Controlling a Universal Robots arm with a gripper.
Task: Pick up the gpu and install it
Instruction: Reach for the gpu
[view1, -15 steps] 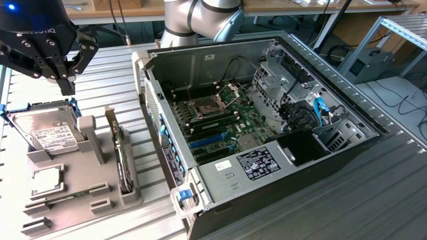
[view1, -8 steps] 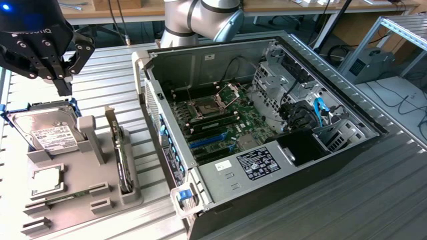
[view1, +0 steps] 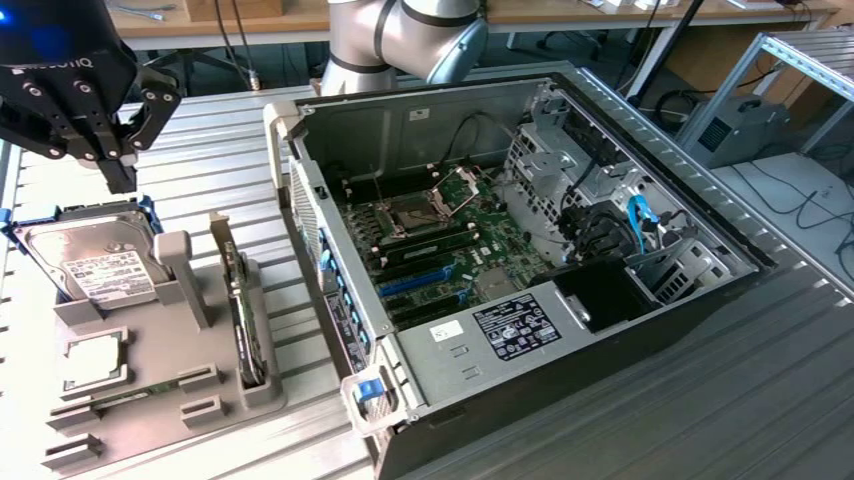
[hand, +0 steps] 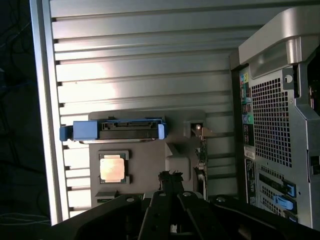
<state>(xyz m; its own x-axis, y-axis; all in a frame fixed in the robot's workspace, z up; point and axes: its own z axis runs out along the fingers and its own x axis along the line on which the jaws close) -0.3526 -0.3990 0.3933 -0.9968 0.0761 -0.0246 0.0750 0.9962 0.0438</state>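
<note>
The gpu (view1: 242, 305) is a thin dark card standing on edge in a slot of the grey holder (view1: 200, 385), at the exterior view's lower left. In the wrist view the gpu (hand: 201, 157) appears edge-on beside the holder's raised block. My gripper (view1: 120, 178) hangs above the far end of the holder, over the hard drive, with its black fingers shut and nothing between them. In the wrist view the gripper (hand: 169, 177) points down at the holder, a short way off from the gpu. The open computer case (view1: 534, 250) lies to the exterior view's right, its motherboard with blue slots (view1: 416, 285) exposed.
A silver hard drive (view1: 94, 262) in a blue caddy (hand: 117, 131) and a square CPU chip (view1: 94, 360) also sit on the holder. The case's rear panel (hand: 272, 125) stands close beside the holder. Everything rests on a ribbed metal table (view1: 747, 380).
</note>
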